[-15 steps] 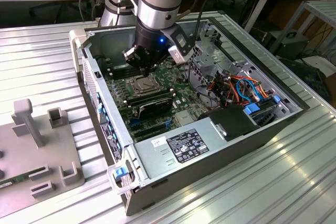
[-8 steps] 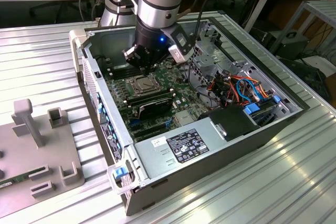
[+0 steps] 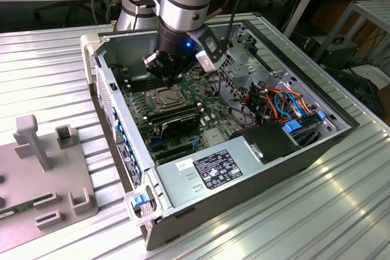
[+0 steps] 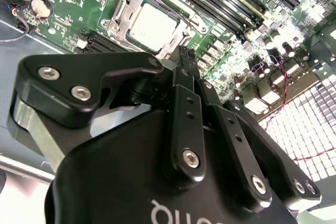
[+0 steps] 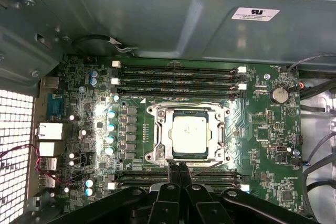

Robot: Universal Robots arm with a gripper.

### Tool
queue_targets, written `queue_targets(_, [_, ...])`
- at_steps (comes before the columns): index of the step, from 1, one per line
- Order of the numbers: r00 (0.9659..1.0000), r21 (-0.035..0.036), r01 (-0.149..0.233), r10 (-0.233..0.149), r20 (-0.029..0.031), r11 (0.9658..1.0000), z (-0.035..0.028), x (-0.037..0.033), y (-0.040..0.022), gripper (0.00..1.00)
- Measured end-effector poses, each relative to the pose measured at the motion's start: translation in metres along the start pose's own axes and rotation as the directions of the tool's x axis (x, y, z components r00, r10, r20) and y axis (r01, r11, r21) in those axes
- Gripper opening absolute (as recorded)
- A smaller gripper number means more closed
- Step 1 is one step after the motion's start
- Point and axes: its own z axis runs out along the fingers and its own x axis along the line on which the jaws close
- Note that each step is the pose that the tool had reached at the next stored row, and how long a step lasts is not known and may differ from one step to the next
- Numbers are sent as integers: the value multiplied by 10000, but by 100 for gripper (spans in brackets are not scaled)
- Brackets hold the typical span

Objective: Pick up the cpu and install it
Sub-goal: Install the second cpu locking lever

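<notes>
In the exterior view you see the arm reaching down into the open computer case, which lies on the ribbed metal table. The end effector hangs just above the motherboard, and the socket sits right below and slightly in front of it.

In the second wrist view your end effector has its fingers pressed together, pinching nothing. The cpu lies flat in the socket's metal frame, just beyond the fingertips and apart from them.

In the first wrist view the cpu is seated in the socket, its dull silver top facing up, with memory slots on the far side. The closed tips of the end effector stand just beside the socket's near edge, not touching the chip.
</notes>
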Motion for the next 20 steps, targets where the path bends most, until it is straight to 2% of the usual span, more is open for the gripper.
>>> queue_targets(20, [10000,-3,0,0,2,10000,-46,-3,7,11])
